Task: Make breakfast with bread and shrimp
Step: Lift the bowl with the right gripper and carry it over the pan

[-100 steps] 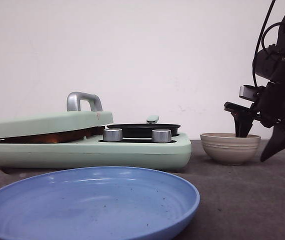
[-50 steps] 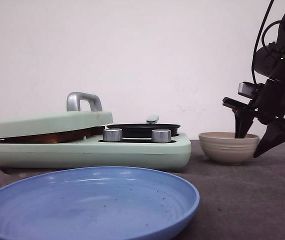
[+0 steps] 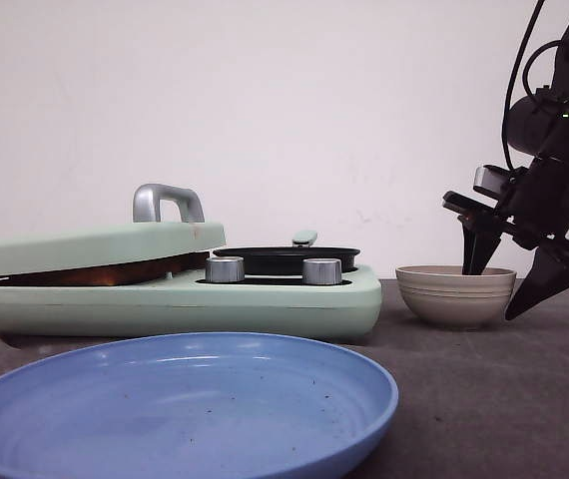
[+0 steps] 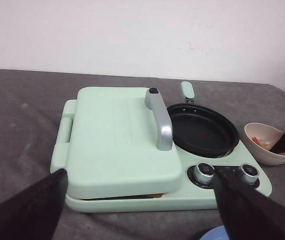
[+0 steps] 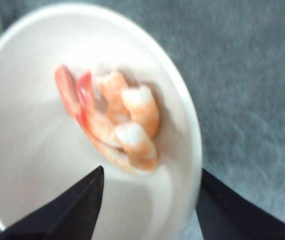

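Note:
The shrimp [image 5: 117, 125], a few orange-red and whitish curled pieces, lie in a beige bowl [image 5: 182, 100], which stands right of the breakfast maker [image 3: 456, 299]. My right gripper [image 5: 152, 172] is open and straddles the bowl's rim, with one finger inside and the other against the outer wall; it also shows in the front view [image 3: 509, 279]. The bread is almost hidden under the closed mint lid [image 4: 117, 135]; only a brown edge [image 4: 150, 196] shows in the gap. My left gripper [image 4: 142, 210] is open and empty, held back from the maker's front.
The mint breakfast maker [image 3: 294, 299] has a black pan [image 4: 202, 130] and two silver knobs [image 3: 225, 269]. A large blue plate [image 3: 180, 409] lies nearest the camera. The table is grey, with a white wall behind.
My right gripper has shifted slightly left and up at the bowl, and its fingers stand closer together. The bowl has slid a little to the left.

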You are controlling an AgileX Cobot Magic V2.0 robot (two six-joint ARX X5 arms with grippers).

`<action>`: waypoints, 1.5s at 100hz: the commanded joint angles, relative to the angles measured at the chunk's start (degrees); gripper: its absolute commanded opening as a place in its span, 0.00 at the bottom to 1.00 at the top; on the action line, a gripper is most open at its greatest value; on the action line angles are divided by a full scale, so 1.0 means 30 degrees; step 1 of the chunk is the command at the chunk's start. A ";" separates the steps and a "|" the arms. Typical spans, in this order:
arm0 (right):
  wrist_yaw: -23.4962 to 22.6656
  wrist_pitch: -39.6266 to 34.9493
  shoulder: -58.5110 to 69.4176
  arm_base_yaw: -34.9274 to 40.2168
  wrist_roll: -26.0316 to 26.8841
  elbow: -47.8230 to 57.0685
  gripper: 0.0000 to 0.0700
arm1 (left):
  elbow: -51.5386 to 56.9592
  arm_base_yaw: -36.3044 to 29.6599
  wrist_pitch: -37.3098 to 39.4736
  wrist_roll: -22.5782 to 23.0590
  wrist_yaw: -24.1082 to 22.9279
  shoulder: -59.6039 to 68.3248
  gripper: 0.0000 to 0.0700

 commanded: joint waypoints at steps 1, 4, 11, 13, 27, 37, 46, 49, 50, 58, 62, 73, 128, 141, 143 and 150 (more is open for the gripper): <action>-0.0029 -0.0087 0.0437 0.0051 -0.0204 0.0219 0.47 | 0.0073 -0.0022 0.0350 -0.0036 -0.0095 0.0000 0.74; -0.0036 -0.0160 0.0437 0.0051 -0.0255 0.0219 0.46 | 0.0073 -0.0022 0.0350 -0.0036 -0.0109 0.0000 0.74; -0.0036 -0.0240 0.0437 0.0051 -0.0306 0.0219 0.46 | 0.0073 -0.0022 0.0350 -0.0036 -0.0117 0.0000 0.74; -0.0036 -0.0270 0.0437 0.0051 -0.0306 0.0219 0.46 | 0.0073 -0.0022 0.0350 -0.0036 -0.0117 0.0000 0.74; -0.0022 -0.0444 0.0437 0.0044 -0.0444 0.0219 0.18 | 0.0073 -0.0022 0.0350 -0.0036 -0.0117 0.0000 0.74; -0.0015 -0.0568 0.0437 0.0036 -0.0729 0.0219 0.00 | 0.0073 -0.0022 0.0350 -0.0029 -0.0124 0.0000 0.74; -0.0007 -0.0597 0.0437 0.0036 -0.0867 0.0219 0.00 | 0.0073 -0.0022 0.0350 -0.0029 -0.0124 0.0000 0.74; -0.0007 -0.0583 0.0430 0.0036 -0.0874 0.0219 0.00 | 0.0073 -0.0022 0.0350 -0.0029 -0.0124 0.0000 0.74; -0.0007 -0.0576 0.0430 0.0036 -0.0874 0.0219 0.00 | 0.0073 -0.0022 0.0357 -0.0029 -0.0124 0.0000 0.74; -0.0015 -0.0539 0.0415 0.0036 -0.0874 0.0219 0.00 | 0.0073 -0.0022 0.0350 -0.0029 -0.0124 0.0000 0.74; -0.0015 -0.0510 0.0415 0.0036 -0.0867 0.0219 0.00 | 0.0073 -0.0022 0.0350 -0.0029 -0.0124 0.0000 0.74; -0.0044 -0.0444 0.0401 0.0036 -0.0852 0.0219 0.00 | 0.0073 -0.0022 0.0350 -0.0036 -0.0124 0.0000 0.74; -0.1756 -0.0787 -0.1173 0.0204 -0.0393 0.2936 0.00 | 0.0073 -0.0022 0.0328 -0.0036 -0.0124 0.0000 0.74; -0.1931 -0.1486 -0.1217 0.0539 -0.0350 0.4772 0.00 | 0.0073 -0.0022 0.0328 -0.0036 -0.0124 0.0000 0.74; -0.2004 -0.1552 -0.1217 0.0612 -0.0328 0.5056 0.00 | 0.0073 -0.0022 0.0328 -0.0036 -0.0124 0.0000 0.74; -0.2025 -0.1617 -0.1217 0.0940 -0.0262 0.5982 0.00 | 0.0073 -0.0022 0.0321 -0.0036 -0.0124 0.0000 0.74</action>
